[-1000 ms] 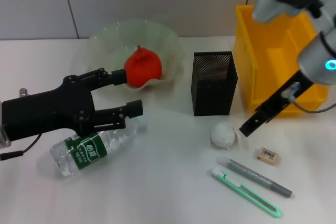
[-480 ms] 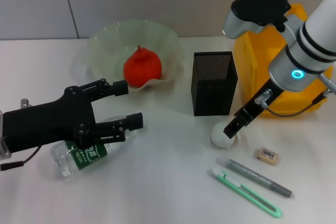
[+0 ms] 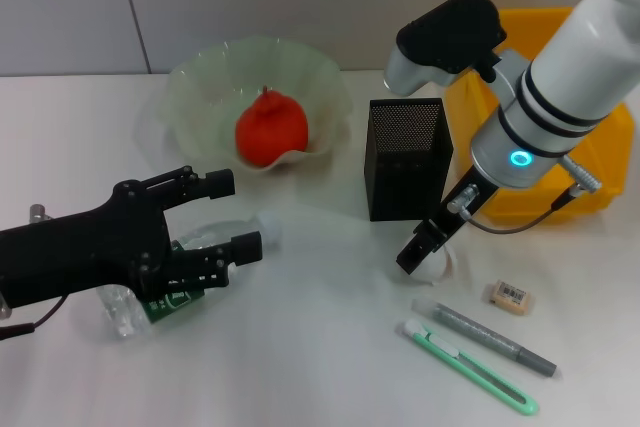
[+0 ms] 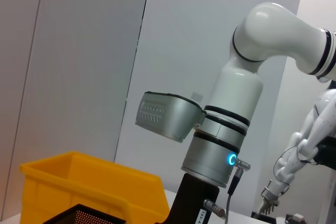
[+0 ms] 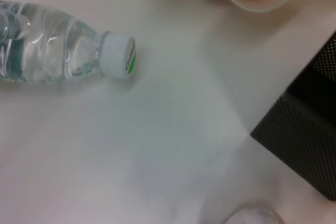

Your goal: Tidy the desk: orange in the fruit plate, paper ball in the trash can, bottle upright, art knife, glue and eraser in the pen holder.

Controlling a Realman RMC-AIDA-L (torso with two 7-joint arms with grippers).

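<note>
From the head view, the left gripper (image 3: 228, 215) hangs over the lying bottle (image 3: 170, 282), jaws spread wide. The right gripper (image 3: 420, 247) covers the paper ball (image 3: 440, 265); I cannot tell how its jaws stand. The orange (image 3: 270, 128) sits in the fruit plate (image 3: 200, 77).

Left wrist view: trash can (image 4: 94, 182), pen holder (image 4: 86, 216).

Right wrist view: the bottle lies flat on the tabletop (image 5: 131, 145).

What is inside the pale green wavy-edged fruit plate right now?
One orange-red fruit, the orange, sits in the pale green wavy fruit plate, its short stem up. Nothing else shows on the plate's visible surface; the patch under the orange is covered and cannot be seen.
</note>
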